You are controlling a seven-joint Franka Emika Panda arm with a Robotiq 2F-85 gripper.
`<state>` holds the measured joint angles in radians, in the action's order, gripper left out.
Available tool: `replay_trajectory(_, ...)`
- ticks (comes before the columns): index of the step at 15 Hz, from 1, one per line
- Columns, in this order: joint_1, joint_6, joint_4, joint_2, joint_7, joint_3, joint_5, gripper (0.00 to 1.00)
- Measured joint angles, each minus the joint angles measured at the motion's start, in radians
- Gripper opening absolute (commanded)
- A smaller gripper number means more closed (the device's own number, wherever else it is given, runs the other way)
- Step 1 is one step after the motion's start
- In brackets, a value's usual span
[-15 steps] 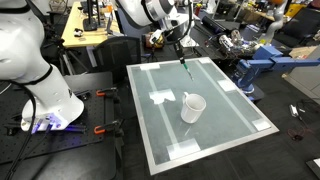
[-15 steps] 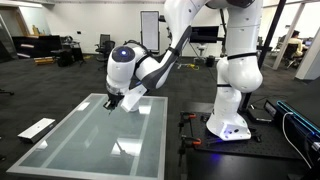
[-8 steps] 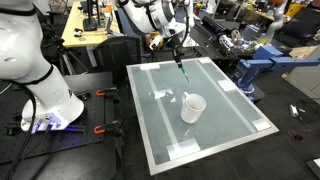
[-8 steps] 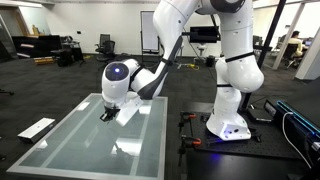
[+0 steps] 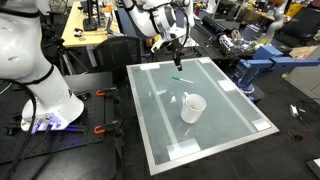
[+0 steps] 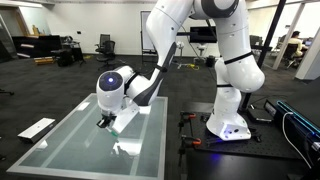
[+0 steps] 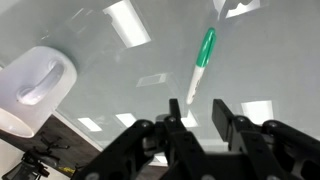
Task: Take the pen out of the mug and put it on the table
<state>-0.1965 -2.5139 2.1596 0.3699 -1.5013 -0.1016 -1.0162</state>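
The green pen (image 5: 181, 79) lies flat on the frosted table (image 5: 155, 130), apart from the gripper. In the wrist view the pen (image 7: 203, 55) lies just beyond the fingertips, green end away and pale end towards me. My gripper (image 5: 178, 60) hovers a little above it, open and empty; in the wrist view my gripper (image 7: 198, 115) shows both fingers spread with nothing between them. The white mug (image 5: 192, 107) stands upright nearer the table's middle and shows at the left of the wrist view (image 7: 35, 80). My gripper (image 6: 103, 122) is low over the table (image 6: 70, 140).
White tape patches (image 5: 185, 148) mark the table top. My white robot base (image 5: 40, 90) stands beside the table. Workbenches and a blue stand (image 5: 258, 68) crowd the far side. A robot pedestal (image 6: 228, 125) stands beside the table.
The pen hung upright from the shut gripper above the table, then came down. Now it lies on the table, released, and the gripper has opened.
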Motion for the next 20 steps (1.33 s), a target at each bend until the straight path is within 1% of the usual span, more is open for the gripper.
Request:
replay_trajectory(4, 0.000, 0.000, -0.018, 0.011, 0.000, 0.006, 0.004, 0.99)
replay_trajectory(7, 0.000, 0.004, -0.021, 0.009, 0.002, 0.009, 0.035, 1.00)
replay_trajectory(14, 0.000, 0.058, -0.013, -0.041, 0.026, 0.009, 0.178, 1.00)
replay_trajectory(20, -0.002, 0.062, 0.004, -0.074, 0.026, 0.009, 0.199, 1.00)
